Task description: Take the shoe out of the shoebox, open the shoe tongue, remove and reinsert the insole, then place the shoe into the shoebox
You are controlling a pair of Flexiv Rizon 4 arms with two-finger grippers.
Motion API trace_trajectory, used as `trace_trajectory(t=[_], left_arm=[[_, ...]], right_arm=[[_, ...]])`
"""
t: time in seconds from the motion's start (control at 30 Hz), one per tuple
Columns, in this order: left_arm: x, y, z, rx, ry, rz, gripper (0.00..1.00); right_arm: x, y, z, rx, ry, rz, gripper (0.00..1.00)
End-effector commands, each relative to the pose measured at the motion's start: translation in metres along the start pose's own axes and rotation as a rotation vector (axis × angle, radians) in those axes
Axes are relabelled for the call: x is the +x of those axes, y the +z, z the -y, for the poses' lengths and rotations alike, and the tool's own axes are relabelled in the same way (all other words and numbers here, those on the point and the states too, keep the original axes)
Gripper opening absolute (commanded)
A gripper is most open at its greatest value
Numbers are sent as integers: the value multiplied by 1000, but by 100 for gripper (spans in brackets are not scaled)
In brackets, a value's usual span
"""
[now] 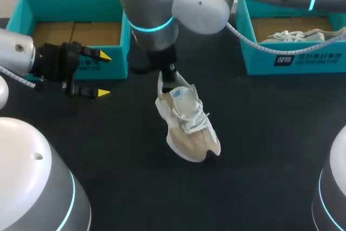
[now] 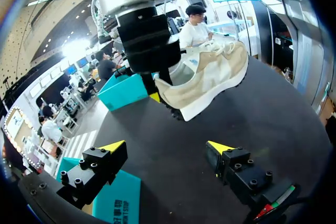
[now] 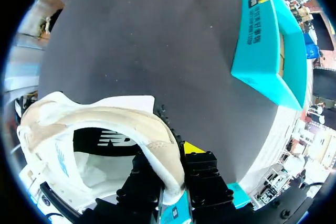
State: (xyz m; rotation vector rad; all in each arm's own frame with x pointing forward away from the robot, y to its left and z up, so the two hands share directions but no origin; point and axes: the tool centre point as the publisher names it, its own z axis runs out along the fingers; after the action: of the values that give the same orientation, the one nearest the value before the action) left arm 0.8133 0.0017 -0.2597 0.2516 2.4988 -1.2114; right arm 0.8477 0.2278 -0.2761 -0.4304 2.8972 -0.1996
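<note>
Head view: my right gripper [image 1: 171, 77] clamps the shoe [image 1: 190, 128] by its heel; opening the tongue [image 1: 181, 99] next likely needs my wide-open left gripper [image 1: 102, 74].

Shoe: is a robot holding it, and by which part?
Yes. The right gripper holds the shoe: its jaws pinch the heel rim, one inside, one outside. The left gripper is open and holds nothing.
</note>
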Motion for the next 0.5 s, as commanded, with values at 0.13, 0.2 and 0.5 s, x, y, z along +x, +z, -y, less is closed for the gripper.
trace_trajectory(t=[0.13,0.2,0.5], left_arm=[[0,0,0,-3,0,-2,100],[0,0,0,-3,0,-2,100],[0,0,0,-3,0,-2,100]], right_arm=[[-3,-79,25,27,-1,-19,0],[-6,-90,28,37,-5,-11,0],[-24,-130,34,54,-9,37,0]])
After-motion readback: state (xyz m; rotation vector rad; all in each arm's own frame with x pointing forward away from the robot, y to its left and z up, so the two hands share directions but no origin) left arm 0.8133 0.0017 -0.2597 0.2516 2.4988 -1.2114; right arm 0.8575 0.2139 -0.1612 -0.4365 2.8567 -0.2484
